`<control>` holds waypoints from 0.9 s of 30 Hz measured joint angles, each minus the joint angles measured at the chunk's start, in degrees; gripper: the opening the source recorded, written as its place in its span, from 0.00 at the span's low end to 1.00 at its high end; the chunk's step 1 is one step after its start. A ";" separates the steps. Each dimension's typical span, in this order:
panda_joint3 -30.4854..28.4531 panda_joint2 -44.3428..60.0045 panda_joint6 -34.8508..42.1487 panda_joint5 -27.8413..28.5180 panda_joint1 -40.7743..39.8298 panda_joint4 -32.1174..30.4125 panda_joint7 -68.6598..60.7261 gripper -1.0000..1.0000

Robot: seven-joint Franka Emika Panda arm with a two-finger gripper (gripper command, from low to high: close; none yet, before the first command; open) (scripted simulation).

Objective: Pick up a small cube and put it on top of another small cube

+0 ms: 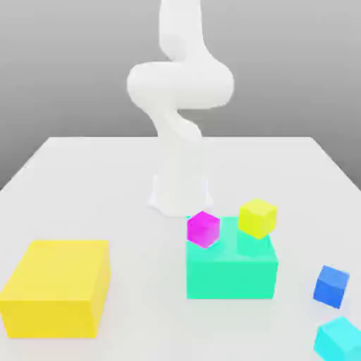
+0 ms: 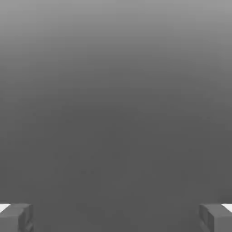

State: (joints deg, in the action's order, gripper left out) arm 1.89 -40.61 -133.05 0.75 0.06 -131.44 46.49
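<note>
On top of a large green block (image 1: 231, 271) sit two small cubes: a magenta cube (image 1: 203, 228) at its near-left corner and a yellow cube (image 1: 257, 217) at its right. A small blue cube (image 1: 331, 285) and a small cyan cube (image 1: 339, 339) lie on the table at the exterior view's right. The white arm (image 1: 180, 84) rises behind the green block. In the hand view my gripper (image 2: 116, 217) is open, its two grey fingertips (image 2: 16, 217) far apart with nothing between them, facing plain grey background.
A large yellow block (image 1: 58, 288) stands at the exterior view's front left. The white table (image 1: 92, 183) stretches back to the arm's base (image 1: 180, 194). The cyan cube lies close to the front right corner.
</note>
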 joint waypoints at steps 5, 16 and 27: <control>3.87 10.69 -2.62 1.90 0.30 0.69 1.60 0.50; 10.87 33.57 -8.13 7.62 2.59 2.17 6.22 0.50; 13.74 56.22 -13.79 11.67 8.86 3.59 9.66 0.50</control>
State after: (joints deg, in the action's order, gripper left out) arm 15.63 15.60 -146.84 12.42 8.92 -127.85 56.15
